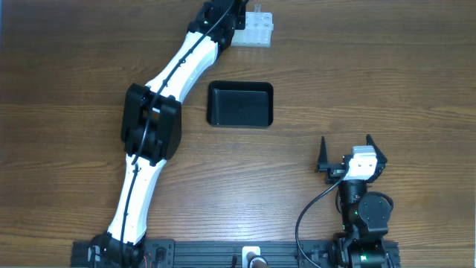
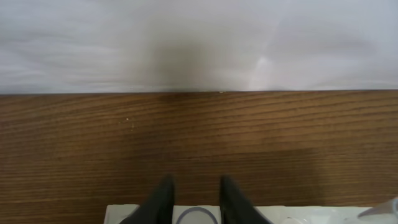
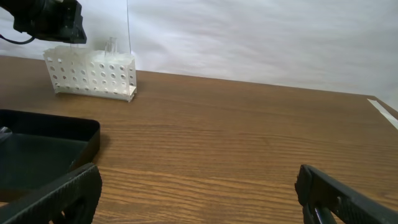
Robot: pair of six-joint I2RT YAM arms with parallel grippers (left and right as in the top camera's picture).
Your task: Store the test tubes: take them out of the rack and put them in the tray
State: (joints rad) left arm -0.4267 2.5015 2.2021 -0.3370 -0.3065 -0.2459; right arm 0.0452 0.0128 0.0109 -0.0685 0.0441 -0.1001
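Brown woodgrain table (image 1: 372,89), white wall (image 3: 249,37) behind, black tray (image 1: 239,108)

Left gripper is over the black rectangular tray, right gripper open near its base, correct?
No: the left gripper is over the white perforated rack, not the black tray; the left wrist view shows it. The right gripper is open near its base.

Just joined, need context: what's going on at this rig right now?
The left gripper is over the white rack at the far edge of the table, right at the mouth of a clear test tube standing in it. Whether it has gripped the tube is unclear. The black tray sits mid-table, and from above I can make out no tube in it. The right gripper is open near its base, holding nothing.
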